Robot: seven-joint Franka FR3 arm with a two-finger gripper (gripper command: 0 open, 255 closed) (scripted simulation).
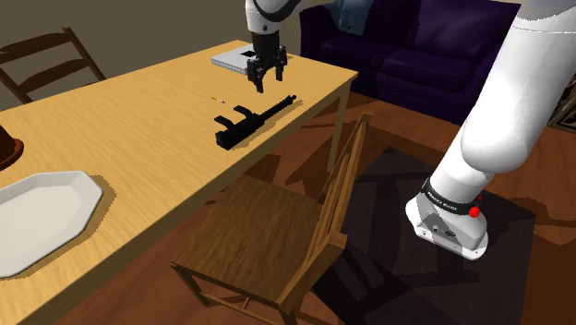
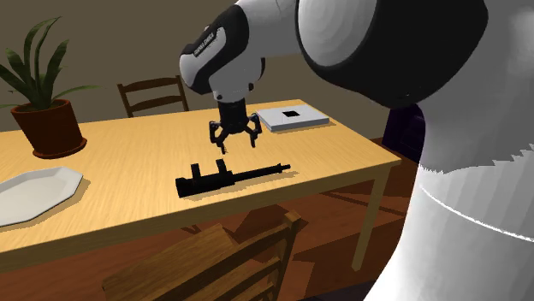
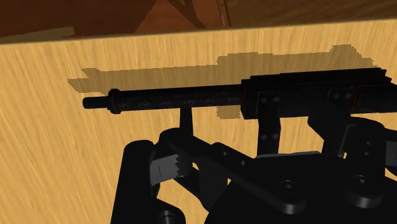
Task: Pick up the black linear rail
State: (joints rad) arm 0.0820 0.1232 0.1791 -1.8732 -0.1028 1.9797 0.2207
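The black linear rail (image 1: 254, 118) lies flat on the wooden table (image 1: 120, 120), close to the edge that faces the stand. It is a long thin bar with a blocky carriage at one end (image 2: 231, 177). My gripper (image 1: 267, 76) hangs open a short way above the rail's thin end, toward the table's middle, and touches nothing (image 2: 234, 137). In the wrist view the rail (image 3: 210, 98) runs crosswise just beyond my spread fingers (image 3: 137, 172), with its shadow on the wood behind it.
A flat white box (image 1: 235, 59) lies just beyond the gripper. A white plate (image 1: 42, 217) and a potted plant (image 2: 47, 120) sit at the table's other end. A wooden chair (image 1: 277, 240) stands against the near edge, a dark sofa (image 1: 415, 46) behind.
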